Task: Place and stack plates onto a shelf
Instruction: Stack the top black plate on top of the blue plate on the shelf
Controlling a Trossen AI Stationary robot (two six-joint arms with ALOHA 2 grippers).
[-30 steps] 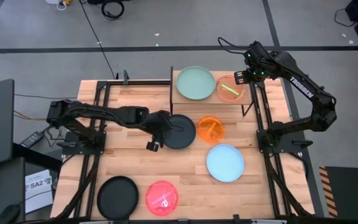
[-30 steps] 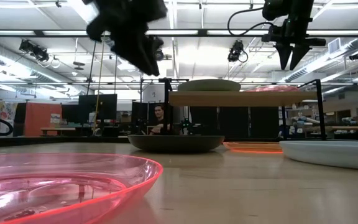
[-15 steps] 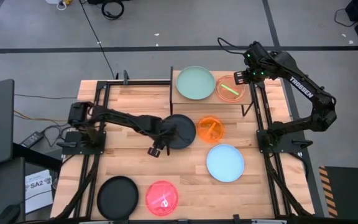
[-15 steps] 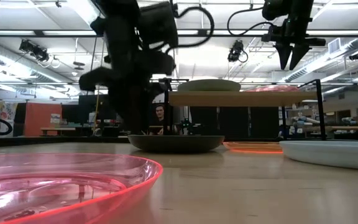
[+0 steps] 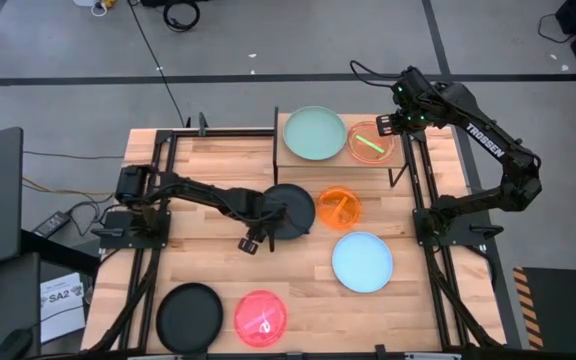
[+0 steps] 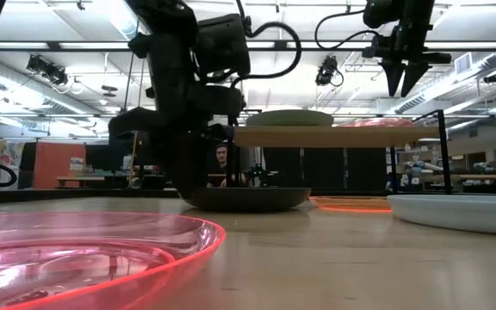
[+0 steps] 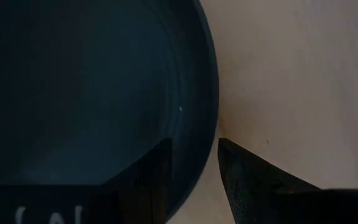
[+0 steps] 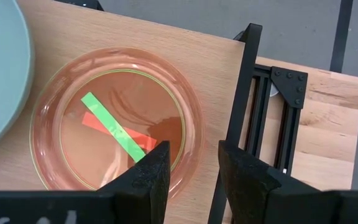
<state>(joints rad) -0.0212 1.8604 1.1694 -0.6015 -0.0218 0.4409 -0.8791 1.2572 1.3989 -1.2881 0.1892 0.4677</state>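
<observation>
My left gripper (image 7: 194,155) is open and low at the left rim of the black plate (image 5: 288,210) lying mid-table; one finger stands over the plate's inside, the other over the bare table outside the rim (image 7: 211,118). In the low view that gripper (image 6: 185,172) reaches down to table height beside the black plate (image 6: 244,198). My right gripper (image 8: 194,165) is open and hovers above the shelf (image 5: 400,163), over the translucent pinkish plate (image 8: 117,121) with green and red strips. A pale green plate (image 5: 315,133) rests flat on the shelf beside it.
On the table lie an orange plate (image 5: 339,208), a light blue plate (image 5: 361,261), a second black plate (image 5: 189,316) and a red-pink plate (image 5: 260,318) near the front edge. Black frame rails (image 5: 423,200) run along both table sides. A person sits in the room beyond (image 6: 221,164).
My left gripper has come down from well above the table to table height at the black plate's left rim, shifting slightly toward the near edge. The plates have not moved, and the right arm has kept still.
</observation>
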